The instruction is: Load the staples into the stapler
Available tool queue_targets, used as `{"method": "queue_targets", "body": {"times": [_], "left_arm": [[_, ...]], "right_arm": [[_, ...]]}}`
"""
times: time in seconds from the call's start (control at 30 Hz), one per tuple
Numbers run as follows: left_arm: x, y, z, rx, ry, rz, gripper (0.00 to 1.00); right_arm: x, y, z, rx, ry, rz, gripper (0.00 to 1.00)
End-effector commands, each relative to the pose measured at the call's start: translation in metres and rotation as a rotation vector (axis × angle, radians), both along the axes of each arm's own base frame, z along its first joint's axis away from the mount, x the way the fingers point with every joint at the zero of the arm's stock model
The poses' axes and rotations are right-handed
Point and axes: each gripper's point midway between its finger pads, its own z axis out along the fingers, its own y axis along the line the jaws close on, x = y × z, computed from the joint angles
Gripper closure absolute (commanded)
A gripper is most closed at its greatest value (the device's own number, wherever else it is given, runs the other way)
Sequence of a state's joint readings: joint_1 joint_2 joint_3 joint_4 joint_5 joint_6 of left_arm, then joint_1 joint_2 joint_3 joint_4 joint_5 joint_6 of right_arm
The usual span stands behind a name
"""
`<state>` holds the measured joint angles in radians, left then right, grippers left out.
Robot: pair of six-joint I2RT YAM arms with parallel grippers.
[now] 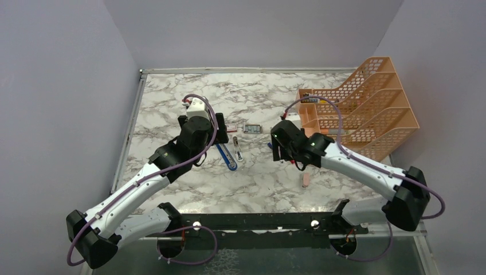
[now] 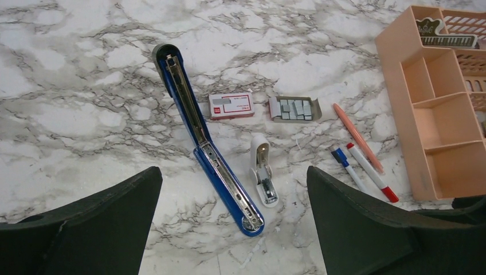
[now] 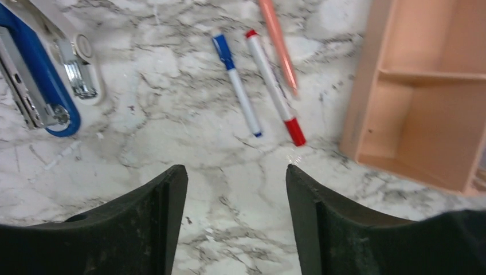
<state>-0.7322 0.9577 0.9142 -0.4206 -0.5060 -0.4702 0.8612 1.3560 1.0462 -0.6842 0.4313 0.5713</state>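
Top cam: left arm point(image 1: 172, 154) is covering the far half of the stapler point(image 1: 227, 159), and the staples point(image 1: 252, 128) are reading too small for me to count. R wrist cam is looking soft, w/ the stapler running off its left edge. L wrist cam: organizer point(image 2: 412, 114) is getting cropped at right; I'm not making out the sleeve point(image 2: 231, 106) print.

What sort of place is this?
Likely a robot test bench staged as an office desk: plain grey walls box in a marble-patterned table, with a stapler, pens and an orange file rack.
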Motion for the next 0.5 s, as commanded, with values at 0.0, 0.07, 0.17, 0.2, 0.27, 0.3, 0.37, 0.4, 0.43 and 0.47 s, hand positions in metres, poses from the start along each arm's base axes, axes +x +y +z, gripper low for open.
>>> {"method": "queue_targets", "body": {"times": [0.0,0.07,0.17,0.2,0.27,0.3,0.37,0.4,0.43,0.47], "left_arm": [[0.0,-0.02,0.011,-0.08,-0.004,-0.074,0.03],[0.0,-0.025,0.013,-0.1,-0.003,-0.095,0.03],[0.001,-0.032,0.014,-0.116,0.006,-0.115,0.03],[0.001,-0.034,0.014,-0.123,0.011,-0.12,0.03],[0.0,-0.039,0.012,-0.137,0.022,-0.135,0.03],[-0.001,-0.042,0.011,-0.145,0.027,-0.144,0.03],[-0.002,-0.046,0.007,-0.16,0.041,-0.158,0.03],[-0.003,-0.048,0.005,-0.167,0.045,-0.164,0.03],[-0.003,-0.05,0.003,-0.173,0.053,-0.169,0.03],[-0.004,-0.051,0.003,-0.18,0.057,-0.174,0.03]], "right_arm": [[-0.029,-0.05,-0.002,-0.055,0.025,-0.131,0.24],[-0.04,-0.063,-0.012,-0.057,0.067,-0.195,0.21],[-0.054,-0.076,-0.026,-0.039,0.133,-0.307,0.19],[-0.059,-0.08,-0.03,-0.036,0.151,-0.347,0.19],[-0.065,-0.087,-0.037,-0.026,0.167,-0.403,0.19],[-0.068,-0.09,-0.04,-0.023,0.172,-0.424,0.19],[-0.074,-0.098,-0.045,-0.024,0.184,-0.465,0.19],[-0.075,-0.1,-0.048,-0.023,0.188,-0.47,0.19],[-0.077,-0.101,-0.05,-0.024,0.195,-0.468,0.19],[-0.078,-0.102,-0.053,-0.027,0.203,-0.469,0.19]]}}
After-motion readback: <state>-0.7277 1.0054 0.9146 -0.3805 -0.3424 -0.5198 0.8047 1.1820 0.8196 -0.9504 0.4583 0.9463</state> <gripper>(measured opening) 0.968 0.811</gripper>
